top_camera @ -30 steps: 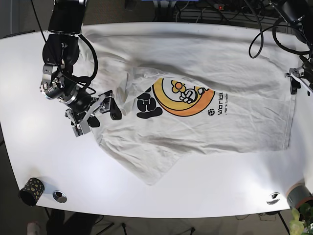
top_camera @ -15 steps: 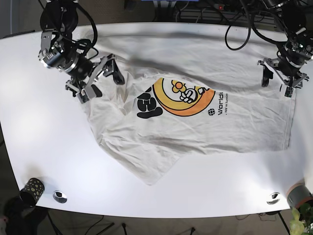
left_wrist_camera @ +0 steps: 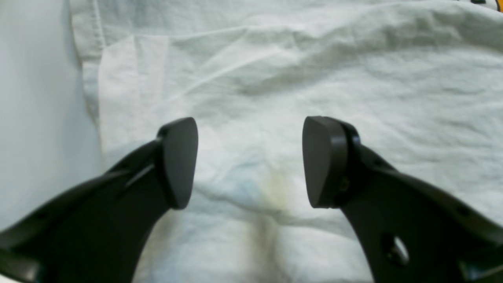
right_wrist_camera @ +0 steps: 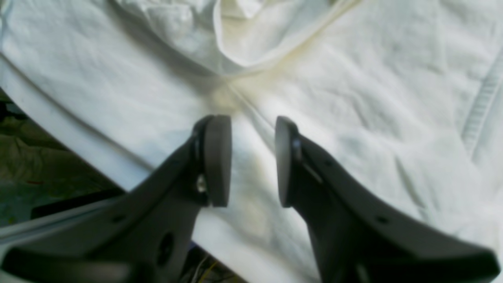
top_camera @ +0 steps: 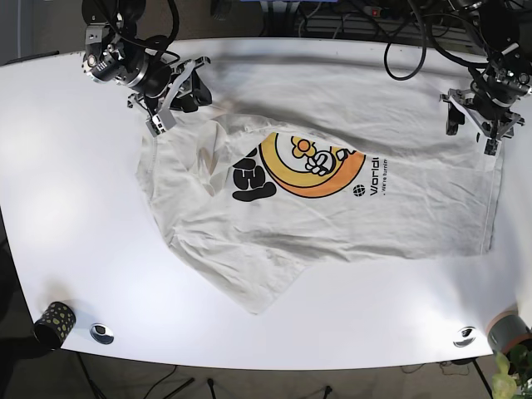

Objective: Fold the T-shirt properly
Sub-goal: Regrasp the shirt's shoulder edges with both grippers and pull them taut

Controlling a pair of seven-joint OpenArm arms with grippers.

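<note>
White counter [top_camera: 75, 224] is shown with the T-shirt [top_camera: 332, 216] partly folded across it, printed side up and wrinkled. Near one far corner of the shirt, the right end effector [right_wrist_camera: 251, 161] is held over bunched fabric, jaws parted and empty. At the opposite far corner, beside the hem, the left end effector [left_wrist_camera: 249, 161] is seen partly open above the cloth.

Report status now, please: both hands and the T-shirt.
Left hand open above hem corner. Right hand open over sleeve area. T-shirt wrinkled, far part folded over part of the print. Nothing lying on the cloth.
</note>
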